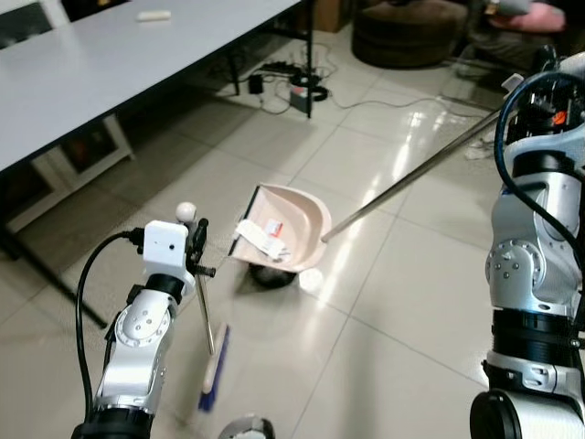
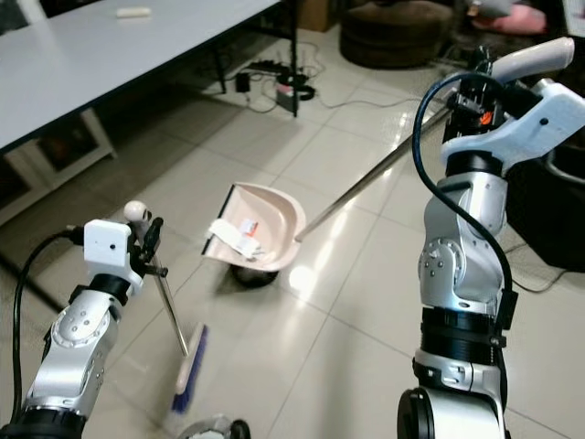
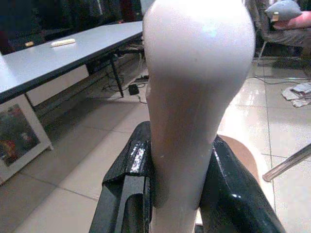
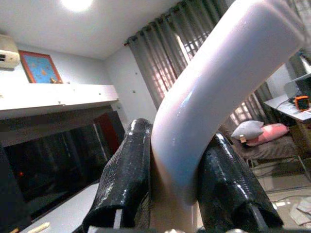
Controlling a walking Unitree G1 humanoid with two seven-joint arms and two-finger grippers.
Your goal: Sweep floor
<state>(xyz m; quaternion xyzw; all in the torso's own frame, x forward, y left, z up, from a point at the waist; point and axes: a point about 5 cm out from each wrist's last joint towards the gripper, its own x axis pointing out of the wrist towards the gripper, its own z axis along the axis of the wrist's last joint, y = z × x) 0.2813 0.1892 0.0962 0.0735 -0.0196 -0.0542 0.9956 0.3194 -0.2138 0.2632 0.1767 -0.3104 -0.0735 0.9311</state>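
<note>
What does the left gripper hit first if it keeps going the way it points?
Likely the dustpan. The left gripper, shut on the broom handle, points across bare floor at the pan, whose rim shows just beyond its fingers. Depth is unclear, and the held broom would travel with it.

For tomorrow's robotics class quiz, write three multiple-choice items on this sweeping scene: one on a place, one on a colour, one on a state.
1. Where does the crumpled paper lie?
A. on the table
B. in the dustpan
C. under the broom's bristles

2. What colour are the bristles of the broom?
A. blue
B. red
C. yellow

3. How does the left gripper stand?
A. open above the floor
B. shut on the dustpan's rim
C. shut on the broom handle

Key:
1 B, the paper rests inside the pink dustpan on the tiled floor.
2 A, the brush head's edge shows blue.
3 C, both black fingers press the pale handle, as the right gripper does the dustpan's handle.
</note>
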